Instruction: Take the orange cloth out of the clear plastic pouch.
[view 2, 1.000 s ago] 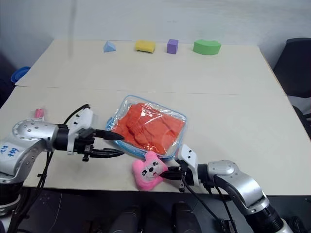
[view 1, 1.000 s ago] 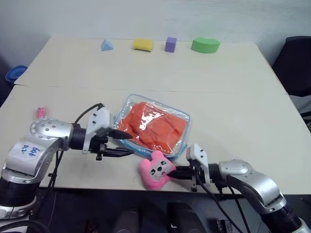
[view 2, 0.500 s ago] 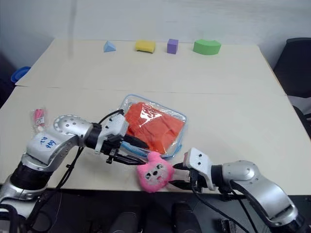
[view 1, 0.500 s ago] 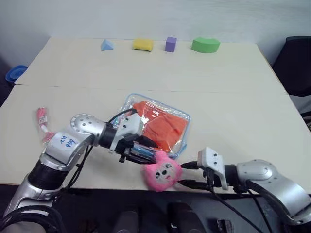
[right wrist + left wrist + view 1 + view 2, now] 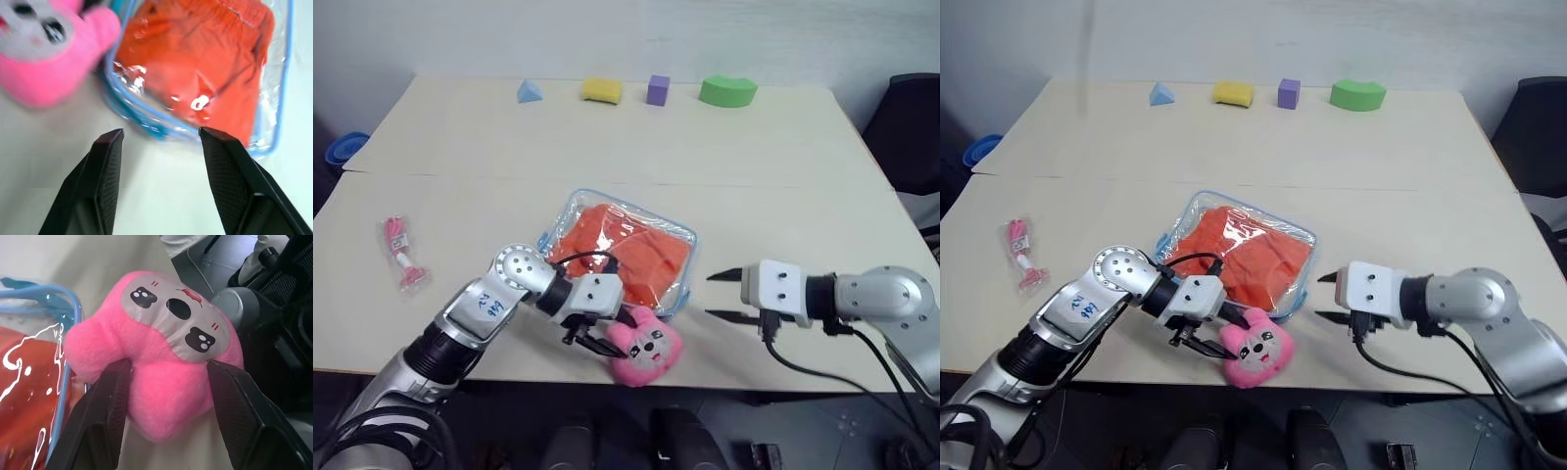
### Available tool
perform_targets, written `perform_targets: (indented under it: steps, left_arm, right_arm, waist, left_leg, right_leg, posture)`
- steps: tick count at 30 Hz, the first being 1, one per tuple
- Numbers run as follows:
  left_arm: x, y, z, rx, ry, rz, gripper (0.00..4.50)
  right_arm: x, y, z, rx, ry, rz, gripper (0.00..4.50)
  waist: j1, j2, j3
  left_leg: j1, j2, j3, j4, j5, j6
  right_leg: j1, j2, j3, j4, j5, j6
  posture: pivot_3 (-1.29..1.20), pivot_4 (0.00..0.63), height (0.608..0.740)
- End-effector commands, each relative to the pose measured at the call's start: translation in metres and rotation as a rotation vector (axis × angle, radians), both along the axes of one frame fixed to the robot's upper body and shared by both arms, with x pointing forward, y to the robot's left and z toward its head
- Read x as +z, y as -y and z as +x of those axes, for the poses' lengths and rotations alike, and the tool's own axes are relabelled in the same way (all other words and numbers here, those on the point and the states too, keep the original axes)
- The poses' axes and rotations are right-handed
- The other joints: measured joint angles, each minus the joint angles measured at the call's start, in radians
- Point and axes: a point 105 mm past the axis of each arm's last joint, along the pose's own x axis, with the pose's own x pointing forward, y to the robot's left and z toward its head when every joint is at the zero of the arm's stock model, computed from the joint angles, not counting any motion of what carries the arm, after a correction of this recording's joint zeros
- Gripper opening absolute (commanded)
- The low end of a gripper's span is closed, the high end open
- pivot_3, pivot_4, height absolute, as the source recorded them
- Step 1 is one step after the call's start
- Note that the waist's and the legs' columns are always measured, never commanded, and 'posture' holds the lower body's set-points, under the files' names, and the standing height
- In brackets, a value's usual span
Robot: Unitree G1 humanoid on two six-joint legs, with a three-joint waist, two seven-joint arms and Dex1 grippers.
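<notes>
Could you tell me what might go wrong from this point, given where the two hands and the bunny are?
The left hand straddles the pink plush bunny, not the clear plastic pouch; closing would likely grab the wrong thing. The bunny sits near the table edge and could fall. The right hand hangs open with the orange cloth inside the unheld pouch.

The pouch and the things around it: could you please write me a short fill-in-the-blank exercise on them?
1. The cloth lies inside the ____.
2. The left tool has its fingers on either side of the pink ____.
3. The right tool is ____ and holds nothing.
4. At the table's far edge, the block between the yellow and green ones is ____.

Missing words: pouch; bunny; open; purple
</notes>
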Motion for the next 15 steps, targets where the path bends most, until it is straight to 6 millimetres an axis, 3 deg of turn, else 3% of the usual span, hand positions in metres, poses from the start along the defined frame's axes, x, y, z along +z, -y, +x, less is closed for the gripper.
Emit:
perform_targets:
  steps: [1, 6, 10, 15]
  left_arm:
    - [-0.003, 0.003, -0.004, -0.021, 0.011, -0.002, 2.44]
    - [0.003, 0.002, -0.009, -0.020, -0.014, -0.031, 1.07]
    - [0.004, -0.001, -0.010, -0.001, -0.013, -0.031, 0.01]
    - [0.006, -0.001, -0.008, 0.030, -0.014, -0.032, 0.01]
  right_arm:
    - [-0.006, -0.009, 0.004, 0.129, 0.110, -0.085, 2.56]
    - [-0.020, -0.013, 0.004, 0.230, 0.148, -0.149, 2.57]
    - [-0.018, -0.026, 0.008, 0.251, 0.178, -0.094, 2.57]
    - [-0.025, -0.043, 0.012, 0.282, 0.182, -0.066, 2.57]
  waist:
    - [0.000, 0.000, 0.000]
    - [0.000, 0.000, 0.000]
    - [-0.001, 0.000, 0.000]
    - [-0.002, 0.000, 0.000]
  left_leg:
    - [0.000, 0.000, 0.000, 0.000, 0.000, 0.000]
    - [0.000, 0.000, 0.000, 0.001, 0.000, 0.000]
    - [0.000, 0.000, 0.000, 0.001, 0.000, 0.000]
    - [0.000, 0.000, 0.000, 0.001, 0.000, -0.001]
  right_leg:
    - [0.000, 0.000, 0.000, 0.000, 0.000, 0.000]
    - [0.000, 0.000, 0.000, 0.000, 0.000, 0.000]
    - [0.000, 0.000, 0.000, 0.001, 0.000, 0.000]
    - [0.000, 0.000, 0.000, 0.001, 0.000, 0.000]
  posture:
    - [0.00, 0.150, 0.740]
    - [0.00, 0.150, 0.740]
    - [0.00, 0.150, 0.740]
    - [0.00, 0.150, 0.740]
